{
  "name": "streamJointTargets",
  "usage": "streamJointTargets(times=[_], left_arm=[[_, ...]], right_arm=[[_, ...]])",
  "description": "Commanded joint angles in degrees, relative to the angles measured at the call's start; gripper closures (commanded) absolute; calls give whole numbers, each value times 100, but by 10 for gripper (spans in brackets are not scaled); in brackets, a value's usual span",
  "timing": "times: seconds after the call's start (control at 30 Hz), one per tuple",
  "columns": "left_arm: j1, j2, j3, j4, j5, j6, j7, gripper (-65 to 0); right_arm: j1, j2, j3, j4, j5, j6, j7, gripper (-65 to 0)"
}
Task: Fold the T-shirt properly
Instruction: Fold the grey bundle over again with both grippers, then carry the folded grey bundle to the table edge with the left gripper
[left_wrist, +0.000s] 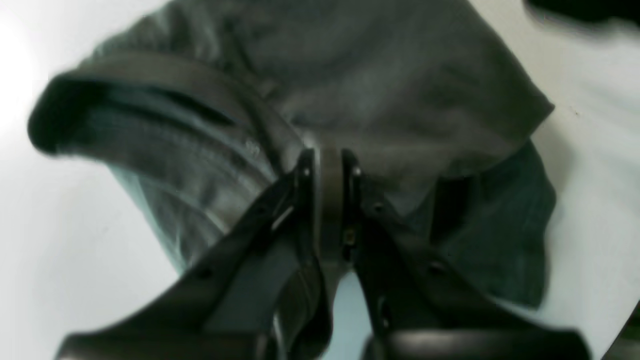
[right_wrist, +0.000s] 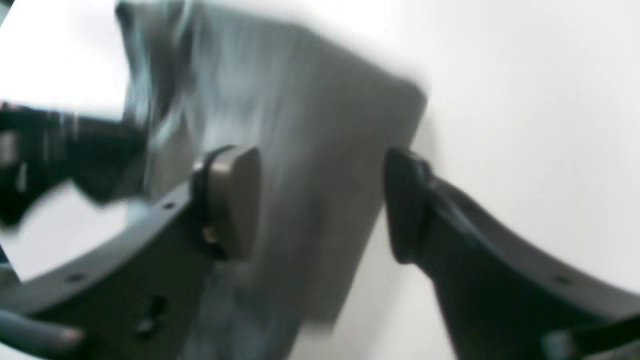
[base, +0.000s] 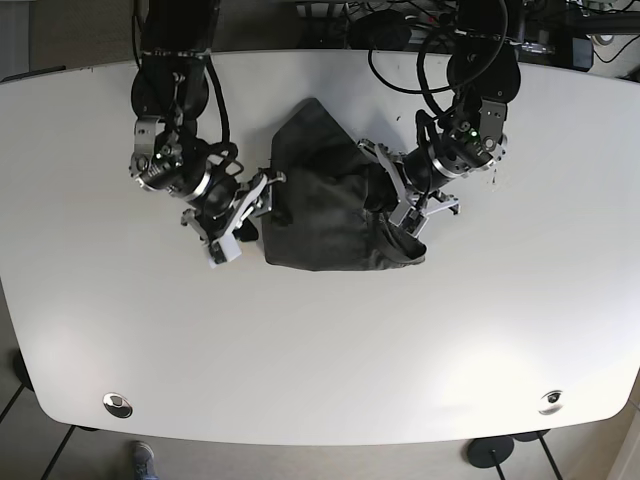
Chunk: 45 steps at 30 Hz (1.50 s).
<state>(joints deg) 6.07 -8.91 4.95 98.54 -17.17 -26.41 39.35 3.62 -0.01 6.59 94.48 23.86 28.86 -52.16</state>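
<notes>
While my left gripper (left_wrist: 327, 165) pinches a fold of the T-shirt (base: 325, 215) at its right edge, my right gripper (right_wrist: 320, 200) is part open around its left edge, mid-table (base: 320, 350); the thin fold could slip free and the bunched layers collapse.

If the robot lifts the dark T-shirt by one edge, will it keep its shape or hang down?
The T-shirt will probably sag: it already lies in soft folds and wrinkles. The left gripper pinches only a thin bunched fold, so the rest would likely drape. It looks light, and a push may bunch it on the smooth table.
</notes>
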Motion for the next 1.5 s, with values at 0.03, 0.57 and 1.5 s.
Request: streamJointTargets(times=[0.03,0.57,1.5], left_arm=[[128,-19,-16,119,-81,-9,-107,0],[-593,-318,-693,-1788,-72,-9,-608,0],[-1780,192,406,-1041,-37,1925,-1012,-439]], right_arm=[[636,-3,-4,-538,115,19,157,-263],[1594,700,-734,-3377,124,63,2240,-81],[-858,849,-1639,-678,151,2,2223,-79]])
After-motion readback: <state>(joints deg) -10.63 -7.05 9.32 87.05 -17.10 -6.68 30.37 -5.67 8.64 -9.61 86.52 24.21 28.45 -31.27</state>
